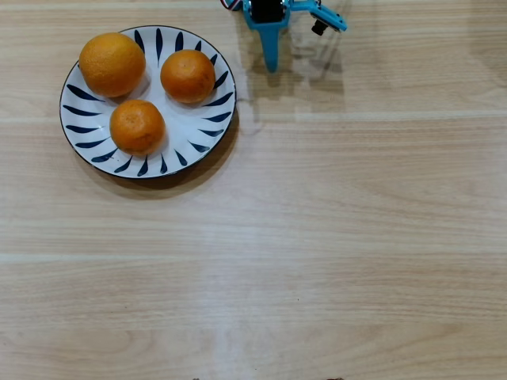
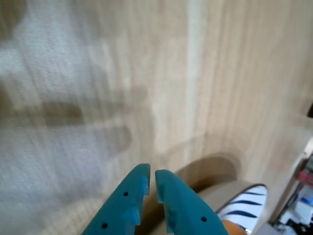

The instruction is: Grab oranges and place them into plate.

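I read the job as finished: all three oranges sit on the plate [image 1: 207,131] near the bench's far left corner in the overhead view, the larger, paler orange [image 1: 112,64] toward its far left rim, one small orange [image 1: 188,76] beside it and the other small orange [image 1: 137,126] nearer me. No fruit lies loose on the pale, wood-grain bench [image 1: 317,237]. My gripper [image 2: 151,182] hangs empty by the far edge, just off the plate's rim, its teal plastic fingers [image 2: 129,200] nearly together with only a thin slit between them. I'd judge the next move is parking the arm. The skins look dimpled, the glazed plate smooth with dark blue petal strokes.
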### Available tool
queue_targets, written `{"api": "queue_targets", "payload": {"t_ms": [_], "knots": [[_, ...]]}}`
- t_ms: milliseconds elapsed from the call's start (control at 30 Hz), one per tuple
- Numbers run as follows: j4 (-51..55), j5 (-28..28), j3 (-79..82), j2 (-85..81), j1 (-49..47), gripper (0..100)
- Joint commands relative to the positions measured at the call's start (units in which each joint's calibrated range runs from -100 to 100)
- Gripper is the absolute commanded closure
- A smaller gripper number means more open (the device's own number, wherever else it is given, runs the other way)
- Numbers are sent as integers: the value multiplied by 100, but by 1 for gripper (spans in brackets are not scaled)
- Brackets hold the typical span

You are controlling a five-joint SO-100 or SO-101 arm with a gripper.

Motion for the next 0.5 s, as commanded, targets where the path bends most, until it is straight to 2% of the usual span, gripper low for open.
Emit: {"api": "queue_targets", "payload": {"t_ms": [0, 467], "knots": [[-113, 25, 363, -68, 15, 98], [-113, 36, 363, -51, -98, 98]]}}
